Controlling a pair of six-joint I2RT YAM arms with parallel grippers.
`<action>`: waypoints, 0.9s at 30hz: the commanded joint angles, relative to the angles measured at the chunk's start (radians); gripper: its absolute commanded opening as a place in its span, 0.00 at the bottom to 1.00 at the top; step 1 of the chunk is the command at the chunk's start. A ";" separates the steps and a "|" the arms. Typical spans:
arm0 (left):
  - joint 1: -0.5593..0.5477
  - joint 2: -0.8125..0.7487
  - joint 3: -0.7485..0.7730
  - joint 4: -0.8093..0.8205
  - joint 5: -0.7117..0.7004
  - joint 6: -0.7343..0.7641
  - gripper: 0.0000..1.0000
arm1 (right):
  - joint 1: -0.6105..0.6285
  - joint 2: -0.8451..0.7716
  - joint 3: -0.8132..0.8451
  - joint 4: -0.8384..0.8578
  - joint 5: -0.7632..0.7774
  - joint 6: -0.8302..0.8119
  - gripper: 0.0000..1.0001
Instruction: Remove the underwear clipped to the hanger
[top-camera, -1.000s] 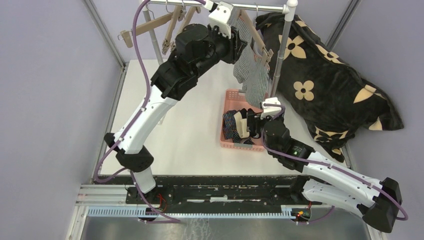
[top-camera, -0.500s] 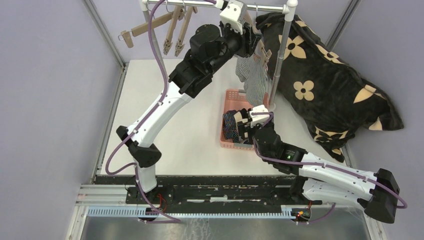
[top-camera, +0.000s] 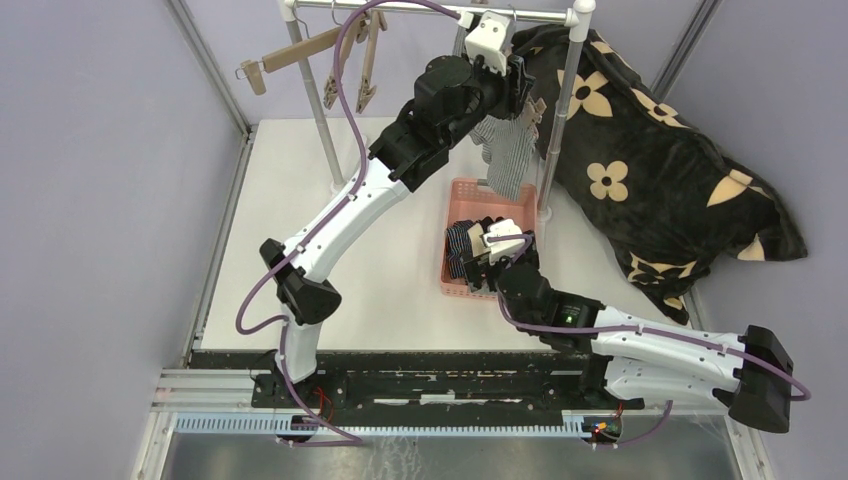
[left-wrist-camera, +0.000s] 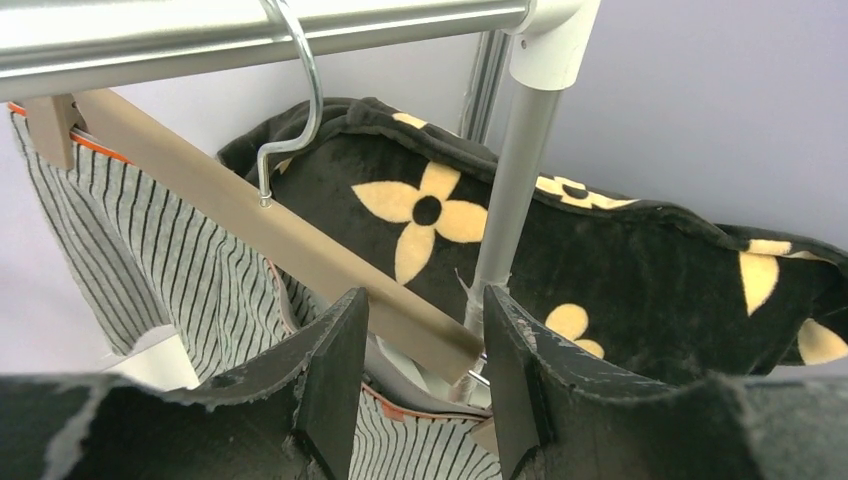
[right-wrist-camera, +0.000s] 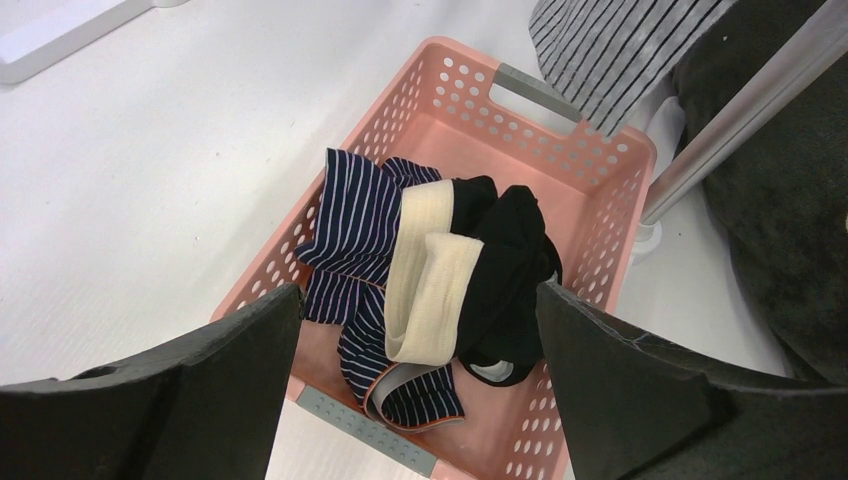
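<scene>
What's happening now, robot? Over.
Left gripper open at wooden hanger. Right gripper open over pink plastic basket. Grey striped cloth underwear clipped on. Metal pole close.

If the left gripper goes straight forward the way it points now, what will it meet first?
Probably the lower end of the wooden hanger, in line with the open jaws of the left gripper. The grey-and-white striped underwear hangs under it; the cushion lies behind. Depth is unclear.

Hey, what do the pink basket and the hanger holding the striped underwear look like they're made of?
Pink basket: likely moulded plastic, matte, with rows of round holes and grey handle strips. Hanger: probably wood, smooth beige bar, with a shiny metal hook.
</scene>
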 joint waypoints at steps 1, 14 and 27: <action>0.000 0.010 0.055 0.041 -0.047 -0.010 0.53 | 0.010 -0.040 0.008 0.027 0.036 -0.014 0.95; 0.004 0.033 0.050 -0.003 -0.173 -0.032 0.54 | 0.022 -0.046 -0.003 0.033 0.031 -0.017 0.95; 0.011 0.000 0.010 -0.033 -0.278 -0.024 0.54 | 0.024 -0.078 -0.013 0.023 0.034 -0.012 0.95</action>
